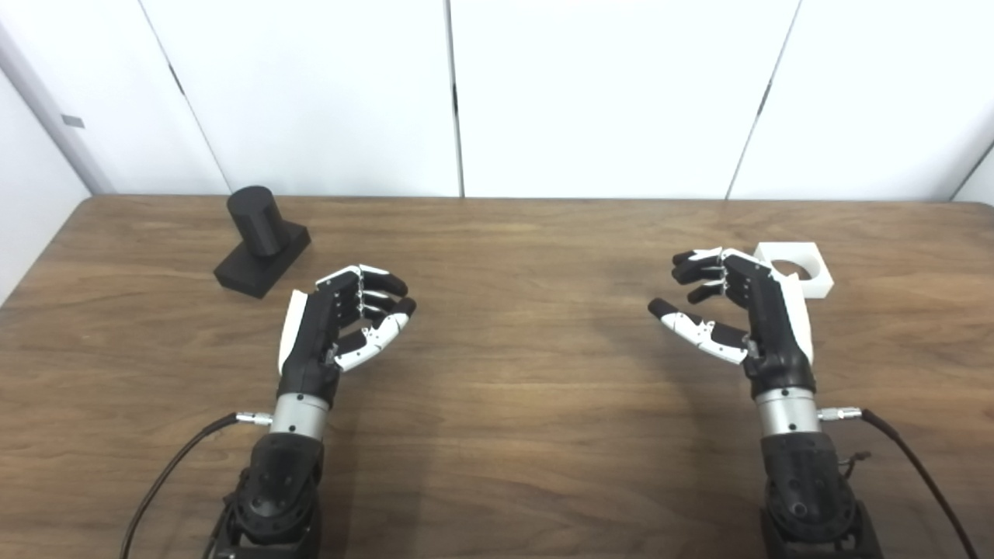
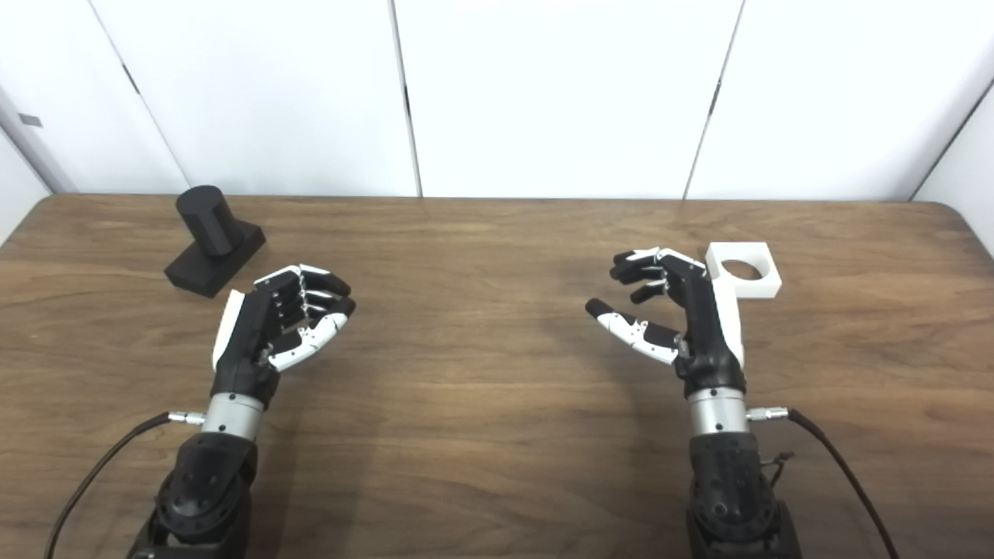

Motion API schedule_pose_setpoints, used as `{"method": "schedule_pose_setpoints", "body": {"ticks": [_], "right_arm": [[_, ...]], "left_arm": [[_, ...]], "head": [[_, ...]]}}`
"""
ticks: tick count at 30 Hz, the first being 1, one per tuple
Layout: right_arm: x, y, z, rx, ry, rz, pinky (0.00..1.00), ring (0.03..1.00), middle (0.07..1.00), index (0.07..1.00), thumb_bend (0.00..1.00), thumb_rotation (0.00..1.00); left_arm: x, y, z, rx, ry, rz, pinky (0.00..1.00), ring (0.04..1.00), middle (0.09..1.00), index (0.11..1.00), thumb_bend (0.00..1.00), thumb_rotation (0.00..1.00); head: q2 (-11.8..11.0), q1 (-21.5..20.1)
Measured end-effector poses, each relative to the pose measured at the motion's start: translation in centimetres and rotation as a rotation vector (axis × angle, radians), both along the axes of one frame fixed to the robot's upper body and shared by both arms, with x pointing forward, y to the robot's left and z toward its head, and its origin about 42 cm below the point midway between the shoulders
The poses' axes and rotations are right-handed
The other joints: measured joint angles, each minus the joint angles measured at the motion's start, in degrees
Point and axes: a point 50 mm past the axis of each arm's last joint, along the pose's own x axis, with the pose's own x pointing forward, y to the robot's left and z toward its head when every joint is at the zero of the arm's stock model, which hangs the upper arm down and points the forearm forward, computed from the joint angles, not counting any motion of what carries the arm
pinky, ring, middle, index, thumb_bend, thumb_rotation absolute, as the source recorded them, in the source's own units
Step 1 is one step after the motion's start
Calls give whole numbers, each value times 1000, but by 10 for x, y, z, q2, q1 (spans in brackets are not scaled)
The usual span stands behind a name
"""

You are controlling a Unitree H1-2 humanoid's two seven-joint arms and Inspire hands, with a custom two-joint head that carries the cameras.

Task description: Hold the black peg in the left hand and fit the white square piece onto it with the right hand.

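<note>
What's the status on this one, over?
Left hand closed, empty. Right hand open, empty. Black peg and white square piece untouched on table. Nothing in the way.

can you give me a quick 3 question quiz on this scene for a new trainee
1. True or false: the left hand already holds the black peg.
2. The white square piece lies: A) in the right hand, B) on the table just beyond that hand, C) on the peg.
3. Fill in: the peg stands ___ on its base.

Key: 1 false; 2 B; 3 upright.
</note>
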Motion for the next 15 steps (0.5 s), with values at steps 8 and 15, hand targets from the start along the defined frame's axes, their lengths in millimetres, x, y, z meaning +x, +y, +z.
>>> {"method": "schedule_pose_setpoints", "body": {"ticks": [8, 15], "right_arm": [[0, -1, 0, -3, 0, 0, 466, 585, 640, 494, 496, 139], [0, -1, 0, -5, 0, -1, 478, 597, 640, 494, 496, 139]], "left_arm": [[0, 0, 0, -1, 1, -4, 406, 499, 575, 495, 494, 63], [0, -1, 0, -1, 1, -5, 405, 498, 574, 495, 494, 63]], "head": [[0, 2], [-2, 28]]}}
